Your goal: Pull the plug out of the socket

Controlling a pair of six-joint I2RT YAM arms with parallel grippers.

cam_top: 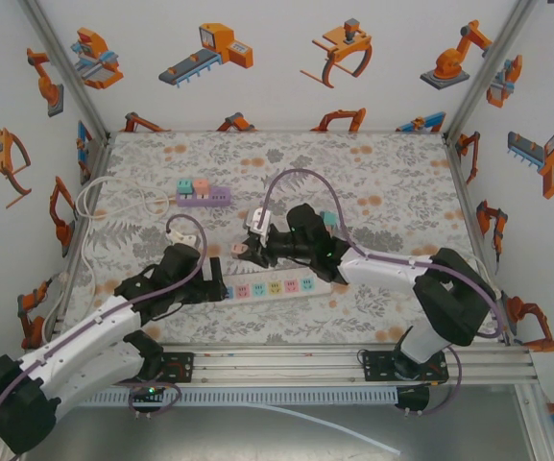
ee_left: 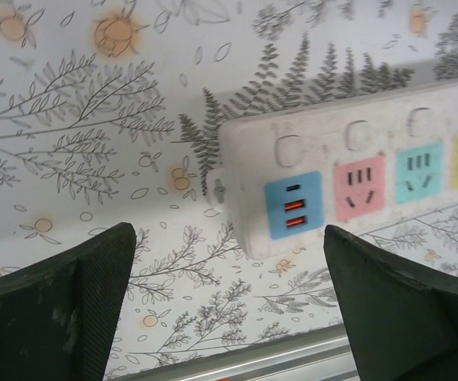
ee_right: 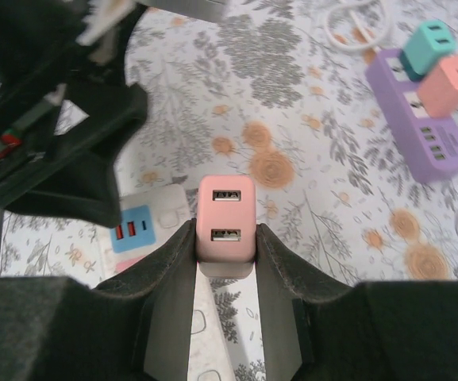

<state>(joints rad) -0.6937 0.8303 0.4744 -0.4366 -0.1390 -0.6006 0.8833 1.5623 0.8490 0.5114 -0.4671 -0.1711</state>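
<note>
Toward the back left of the floral-print tabletop (cam_top: 392, 182): purple power strip (cam_top: 215, 199), with a teal charger cube (ee_right: 429, 46) and a pink charger cube (ee_right: 448, 83) plugged in side by side. Just left of it, looped white cable (cam_top: 92, 200). Around, white walls (cam_top: 286, 96) with orange robot-arm pictures.

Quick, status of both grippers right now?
Left gripper: open, holding nothing, at the end of the white power strip.
Right gripper: closed on the pink plug.

White link shells, black joints on left arm (cam_top: 77, 341) and right arm (cam_top: 392, 272). Purple cable (cam_top: 301, 175) loops off each wrist. Black square base plates (cam_top: 384, 364) sit on the aluminium rail (cam_top: 286, 363). Left fingers (ee_left: 86, 317) dark, finely ribbed, scuffed.
</note>
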